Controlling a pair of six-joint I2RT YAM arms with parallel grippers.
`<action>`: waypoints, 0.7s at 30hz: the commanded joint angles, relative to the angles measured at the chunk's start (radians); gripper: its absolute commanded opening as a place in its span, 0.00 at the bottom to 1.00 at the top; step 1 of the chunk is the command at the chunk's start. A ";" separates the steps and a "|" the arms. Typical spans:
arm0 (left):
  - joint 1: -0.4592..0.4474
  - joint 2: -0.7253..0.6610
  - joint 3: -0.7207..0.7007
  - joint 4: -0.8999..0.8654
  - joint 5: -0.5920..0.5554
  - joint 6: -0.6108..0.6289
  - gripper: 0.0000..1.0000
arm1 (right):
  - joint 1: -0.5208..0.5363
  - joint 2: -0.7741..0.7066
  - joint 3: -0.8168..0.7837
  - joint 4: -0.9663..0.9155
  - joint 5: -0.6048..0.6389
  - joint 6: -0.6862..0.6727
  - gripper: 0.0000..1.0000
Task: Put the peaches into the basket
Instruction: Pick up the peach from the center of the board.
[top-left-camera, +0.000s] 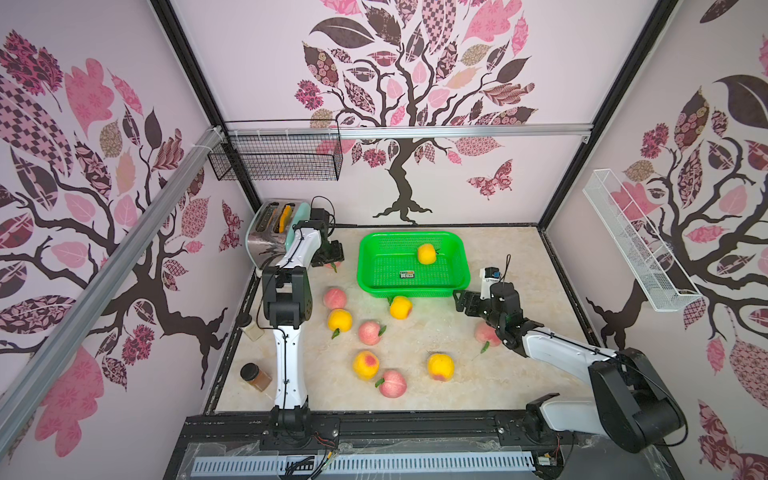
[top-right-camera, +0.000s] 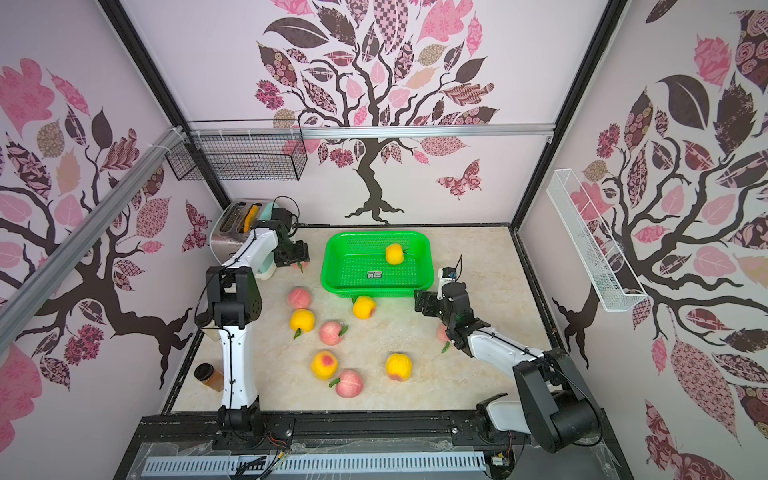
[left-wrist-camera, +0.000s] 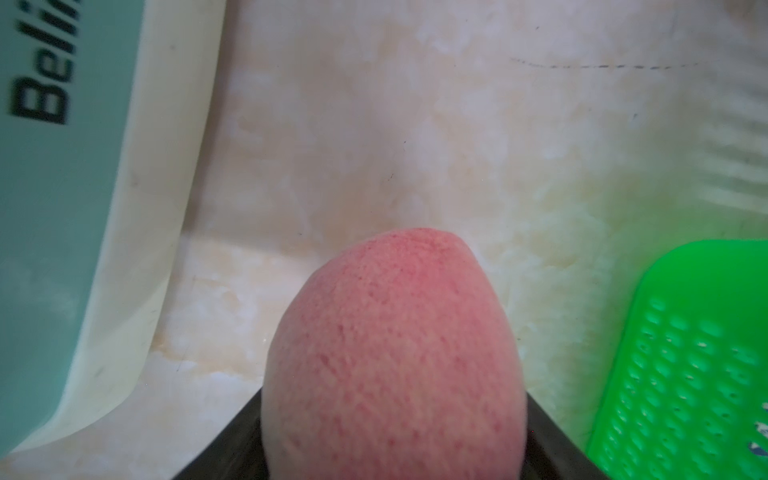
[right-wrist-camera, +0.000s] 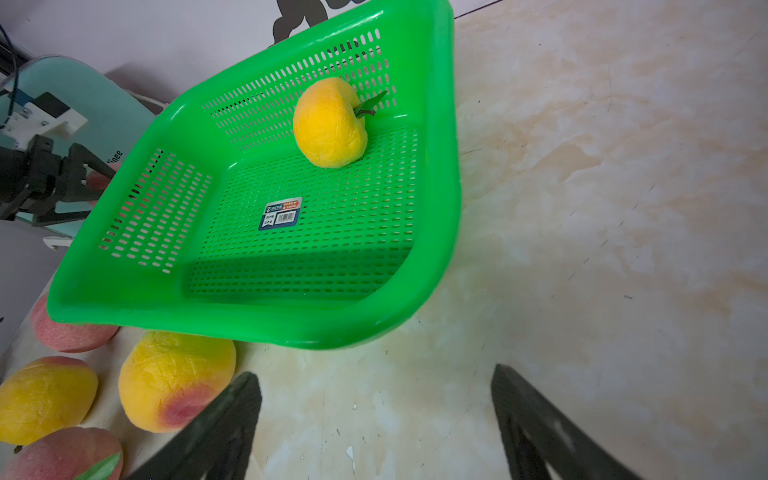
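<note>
Lettering "Belli" on mint toaster; barcode sticker in green perforated plastic basket
Left gripper clamps fuzzy pink peach; right gripper gapes, empty

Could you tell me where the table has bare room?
Bare marble lies right of the green basket up to the wall, and along the front rail. It is crowded among the peaches before the basket and beside the toaster.
</note>
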 joint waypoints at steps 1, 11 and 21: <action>-0.007 -0.068 0.000 0.006 0.010 -0.005 0.70 | 0.003 -0.005 0.038 -0.001 0.008 0.005 0.89; -0.042 -0.185 0.051 -0.007 0.076 -0.054 0.70 | 0.002 -0.022 0.031 0.001 0.016 0.002 0.89; -0.115 -0.251 0.105 0.023 0.138 -0.094 0.70 | 0.004 -0.036 0.044 -0.036 0.033 -0.012 0.89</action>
